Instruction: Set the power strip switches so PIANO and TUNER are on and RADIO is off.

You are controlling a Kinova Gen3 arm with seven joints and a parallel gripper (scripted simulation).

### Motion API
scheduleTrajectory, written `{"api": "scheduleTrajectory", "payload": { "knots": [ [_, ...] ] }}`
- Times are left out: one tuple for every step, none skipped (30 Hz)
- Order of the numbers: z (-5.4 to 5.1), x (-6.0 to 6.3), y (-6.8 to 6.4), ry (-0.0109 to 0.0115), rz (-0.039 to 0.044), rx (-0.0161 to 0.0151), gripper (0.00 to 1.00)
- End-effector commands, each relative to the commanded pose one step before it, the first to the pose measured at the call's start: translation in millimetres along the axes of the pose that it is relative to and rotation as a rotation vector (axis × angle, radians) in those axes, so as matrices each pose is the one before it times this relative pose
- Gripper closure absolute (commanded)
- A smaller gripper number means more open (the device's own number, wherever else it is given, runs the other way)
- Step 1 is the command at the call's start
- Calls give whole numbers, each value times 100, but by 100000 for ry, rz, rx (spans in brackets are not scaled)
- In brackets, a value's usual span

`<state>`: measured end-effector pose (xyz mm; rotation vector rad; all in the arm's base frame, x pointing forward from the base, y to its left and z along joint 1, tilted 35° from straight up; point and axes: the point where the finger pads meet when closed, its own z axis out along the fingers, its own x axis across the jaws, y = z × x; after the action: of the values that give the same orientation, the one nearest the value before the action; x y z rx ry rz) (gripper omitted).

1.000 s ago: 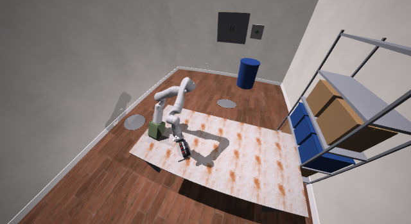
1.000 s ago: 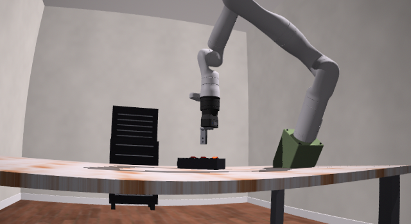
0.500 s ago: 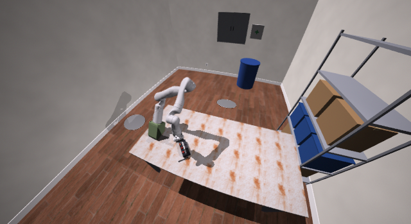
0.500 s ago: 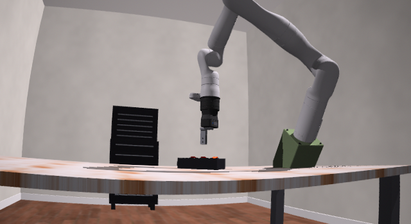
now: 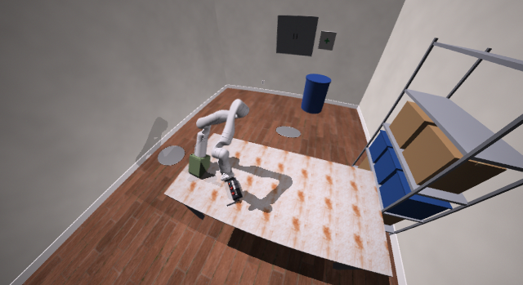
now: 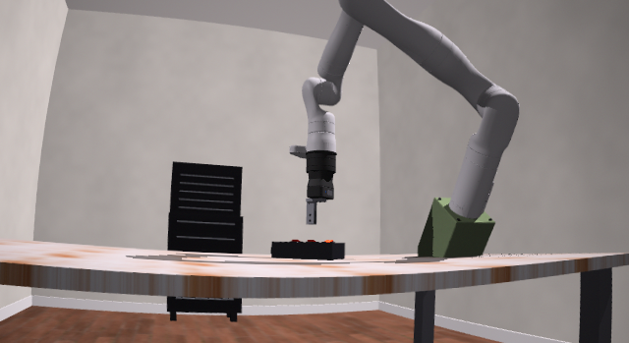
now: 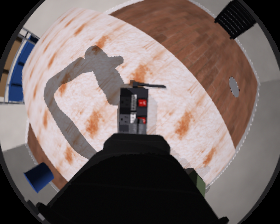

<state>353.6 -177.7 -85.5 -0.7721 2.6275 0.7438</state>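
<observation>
Blue bins (image 5: 394,187) (image 7: 22,72) and brown boxes (image 5: 426,150) (image 7: 7,59) occupy the metal shelf rack (image 5: 439,191); the bins sit on a lower level than the two large boxes. Contents of the bins: cannot be made out. Blue barrel (image 5: 315,94) (image 7: 39,177): upright on the floor near the far wall; top view shows its upper face as solid blue, interior not visible. Power strip (image 5: 234,189) (image 6: 308,250) (image 7: 133,111): black, lying flat on the desk (image 5: 310,211) (image 6: 221,282) (image 7: 166,80), switch side up, red switches in a row. One switch, at the end nearer the green arm base (image 5: 197,166) (image 6: 474,239) (image 7: 200,183), appears orange in the exterior view. Switch labels too small to read. Claw (image 6: 311,224): closed, nothing between its fingers, pointing down. It hangs above the strip, apart from it, with a visible gap between fingertips and switches.
</observation>
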Motion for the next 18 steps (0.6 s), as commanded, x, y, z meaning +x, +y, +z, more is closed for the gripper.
{"api": "scheduleTrajectory", "payload": {
  "knots": [
    [202,54,-8,50,82,2,100],
    [122,0,0,0,0,0,100],
    [126,0,0,1,1,0,100],
    [129,0,-1,0,0,0,100],
    [132,0,-1,0,-1,0,100],
    [134,0,0,0,0,0,100],
    [136,0,0,1,1,0,100],
    [137,-1,-1,-1,-1,0,100],
    [137,0,-1,0,0,0,100],
    [137,0,0,1,1,0,100],
    [136,0,0,0,0,0,100],
    [135,0,-1,-1,-1,0,100],
    [133,0,-1,0,0,0,100],
    [130,0,0,1,1,0,100],
    [0,0,0,0,0,0,100],
    [0,0,0,0,0,0,100],
    [127,0,-1,0,0,0,100],
    [123,0,-1,0,-1,0,100]
  ]
}}
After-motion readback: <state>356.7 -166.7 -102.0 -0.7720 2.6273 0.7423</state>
